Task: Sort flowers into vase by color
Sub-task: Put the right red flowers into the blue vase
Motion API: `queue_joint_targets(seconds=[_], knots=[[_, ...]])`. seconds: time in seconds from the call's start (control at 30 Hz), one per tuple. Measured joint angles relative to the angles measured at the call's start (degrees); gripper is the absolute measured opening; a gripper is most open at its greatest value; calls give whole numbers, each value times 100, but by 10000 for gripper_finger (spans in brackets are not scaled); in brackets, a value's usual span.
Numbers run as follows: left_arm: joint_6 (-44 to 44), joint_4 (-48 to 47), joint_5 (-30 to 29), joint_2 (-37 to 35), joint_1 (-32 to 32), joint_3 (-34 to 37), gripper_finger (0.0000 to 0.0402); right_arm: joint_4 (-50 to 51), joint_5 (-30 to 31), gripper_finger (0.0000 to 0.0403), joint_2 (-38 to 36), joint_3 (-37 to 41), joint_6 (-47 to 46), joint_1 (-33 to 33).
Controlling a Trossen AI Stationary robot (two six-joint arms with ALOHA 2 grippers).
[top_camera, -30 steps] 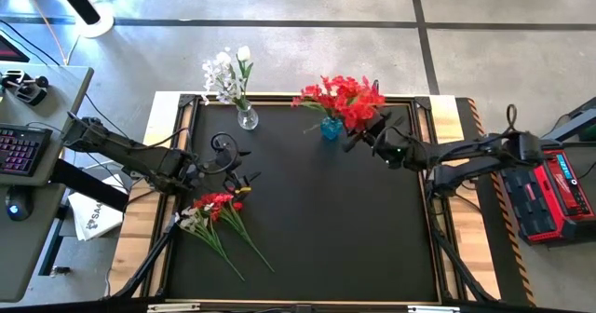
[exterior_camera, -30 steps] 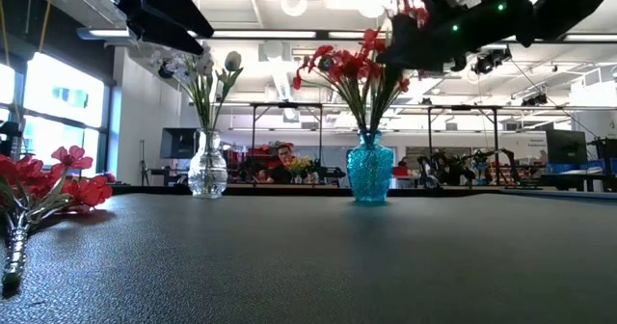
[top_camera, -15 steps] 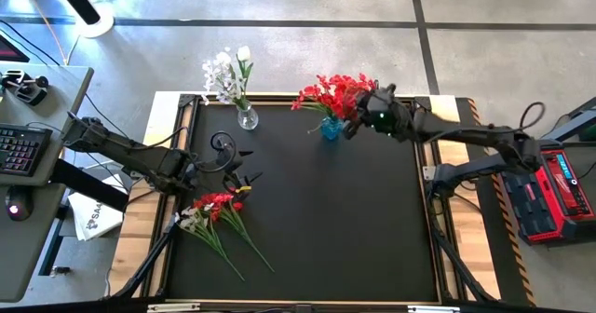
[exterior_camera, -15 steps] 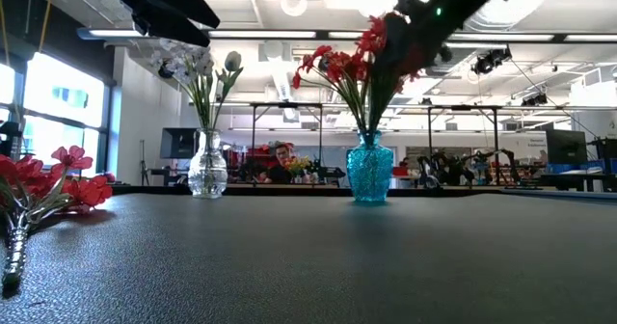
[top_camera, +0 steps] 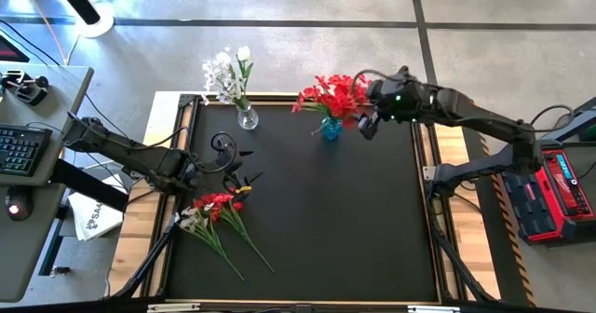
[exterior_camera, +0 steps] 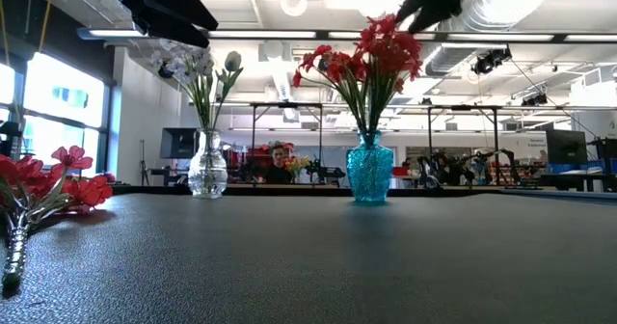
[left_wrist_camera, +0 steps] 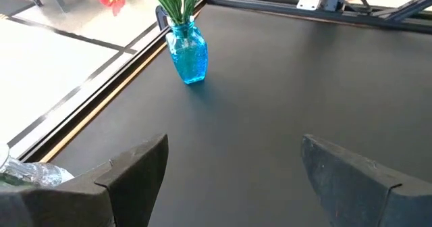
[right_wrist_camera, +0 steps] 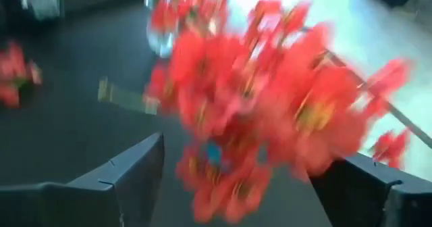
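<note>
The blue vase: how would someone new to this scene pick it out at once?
On the black mat, look along the far edge. The blue vase stands there right of a clear vase; it alone is turquoise and holds red flowers, not white ones.

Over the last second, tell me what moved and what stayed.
The right end effector swung up beside the red flowers in the blue vase, open and empty. The left end effector, loose flowers and clear vase stayed put.
</note>
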State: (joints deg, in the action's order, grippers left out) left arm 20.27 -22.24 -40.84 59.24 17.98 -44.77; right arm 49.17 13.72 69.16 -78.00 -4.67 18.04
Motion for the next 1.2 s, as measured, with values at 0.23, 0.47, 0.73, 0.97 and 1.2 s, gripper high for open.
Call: queue_joint_targets(seconds=[0.23,0.47,0.73,0.97,1.2], knots=[[1,-121,-24,0,14,0,323,530,-457,252,-131,1314,-583,-544],[-90,-3,-161,0,13,0,323,-2930,-320,154,-156,3564,-950,-866],[-292,296,-175,2,4,0,323,-5341,720,57,-52,3908,-756,9],[-297,377,-177,0,4,0,323,-5458,1127,3,-52,3624,-788,876],[-295,369,-177,0,4,0,323,-4674,1107,16,-52,3069,-381,1059]])
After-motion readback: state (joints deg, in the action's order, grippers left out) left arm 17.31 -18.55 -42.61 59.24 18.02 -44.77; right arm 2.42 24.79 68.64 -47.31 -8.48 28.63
